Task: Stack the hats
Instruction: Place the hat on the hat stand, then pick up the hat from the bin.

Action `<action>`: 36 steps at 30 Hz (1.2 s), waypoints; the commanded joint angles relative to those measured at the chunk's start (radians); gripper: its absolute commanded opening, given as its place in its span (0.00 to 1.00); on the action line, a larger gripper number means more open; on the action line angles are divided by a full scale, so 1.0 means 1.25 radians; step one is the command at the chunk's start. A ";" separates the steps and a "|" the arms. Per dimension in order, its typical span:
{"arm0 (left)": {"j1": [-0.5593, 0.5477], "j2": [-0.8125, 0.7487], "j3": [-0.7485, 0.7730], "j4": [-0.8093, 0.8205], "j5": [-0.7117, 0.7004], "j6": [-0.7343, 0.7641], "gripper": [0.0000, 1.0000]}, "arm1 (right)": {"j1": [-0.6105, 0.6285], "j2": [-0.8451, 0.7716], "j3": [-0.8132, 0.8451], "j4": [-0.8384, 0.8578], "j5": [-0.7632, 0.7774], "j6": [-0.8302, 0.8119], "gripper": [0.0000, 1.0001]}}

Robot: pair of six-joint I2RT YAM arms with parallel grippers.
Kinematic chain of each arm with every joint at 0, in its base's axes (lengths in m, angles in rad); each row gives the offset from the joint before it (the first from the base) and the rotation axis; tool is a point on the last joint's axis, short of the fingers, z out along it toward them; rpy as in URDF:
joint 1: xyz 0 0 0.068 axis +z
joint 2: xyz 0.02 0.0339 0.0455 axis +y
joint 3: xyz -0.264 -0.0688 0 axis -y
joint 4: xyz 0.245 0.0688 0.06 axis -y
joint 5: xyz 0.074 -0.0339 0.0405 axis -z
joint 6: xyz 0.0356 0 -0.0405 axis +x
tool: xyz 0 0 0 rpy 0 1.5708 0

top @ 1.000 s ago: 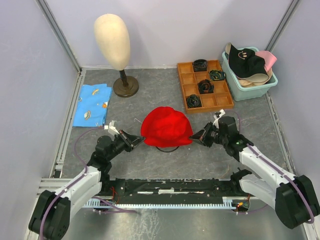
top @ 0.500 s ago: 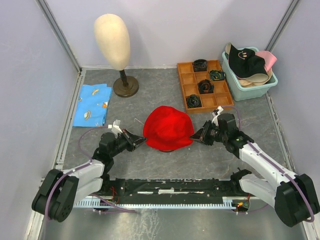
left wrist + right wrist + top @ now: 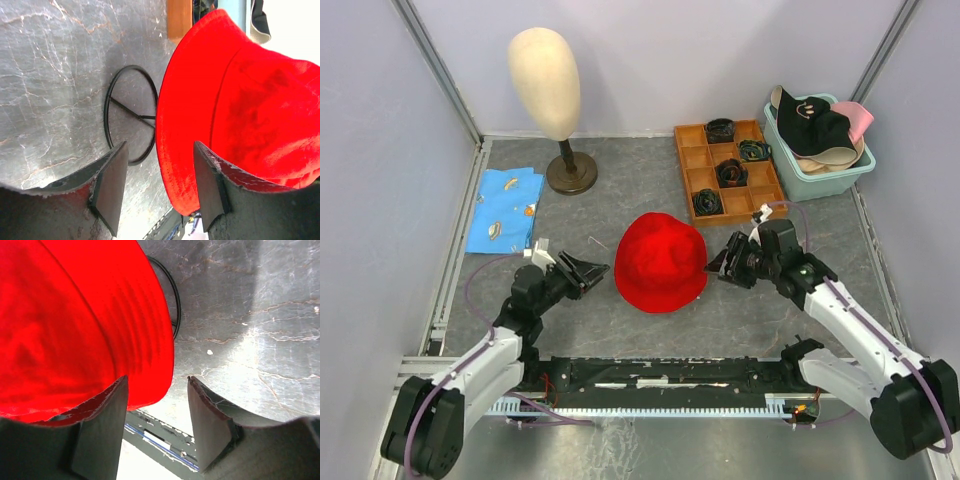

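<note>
A red bucket hat (image 3: 661,262) sits in the middle of the table over a black wire ring stand (image 3: 131,115). My left gripper (image 3: 595,270) is open just left of its brim, holding nothing. My right gripper (image 3: 720,268) is open just right of the brim, also holding nothing. In the left wrist view the red hat (image 3: 240,100) fills the right side beyond my left gripper (image 3: 159,150). In the right wrist view the red hat (image 3: 75,325) fills the left side by my right gripper (image 3: 156,382). A black cap (image 3: 812,122), a pink hat (image 3: 860,117) and a beige hat (image 3: 825,158) lie in the teal tub (image 3: 820,185).
A cream mannequin head (image 3: 545,80) on a brown stand is at the back left. A blue patterned cloth (image 3: 505,208) lies at the left wall. A wooden compartment tray (image 3: 768,205) with black rolled items sits between the hat and the tub.
Both grippers went from shut on the red hat's brim to open and let it go. The hat dropped and settled over the wire stand, hiding it from above.
</note>
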 commanded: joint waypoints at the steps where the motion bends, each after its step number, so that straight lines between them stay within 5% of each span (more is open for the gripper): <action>1: 0.021 -0.030 0.046 -0.053 -0.021 0.040 0.62 | -0.003 -0.009 0.084 -0.104 0.070 -0.065 0.59; 9: 0.073 -0.030 0.206 -0.223 -0.007 0.117 0.63 | -0.051 0.048 0.349 -0.317 0.258 -0.198 0.62; 15: 0.112 0.067 0.423 -0.418 -0.030 0.250 0.66 | -0.235 0.192 0.569 -0.357 0.271 -0.269 0.67; 26: 0.130 0.213 0.507 -0.329 0.061 0.218 0.66 | -0.526 0.552 0.958 -0.258 0.275 -0.252 0.69; 30: 0.129 0.218 0.497 -0.335 0.062 0.250 0.66 | -0.539 0.680 1.119 -0.274 0.364 -0.309 0.67; 36: 0.132 0.238 0.458 -0.309 0.064 0.268 0.66 | -0.540 0.792 1.175 -0.200 0.459 -0.376 0.66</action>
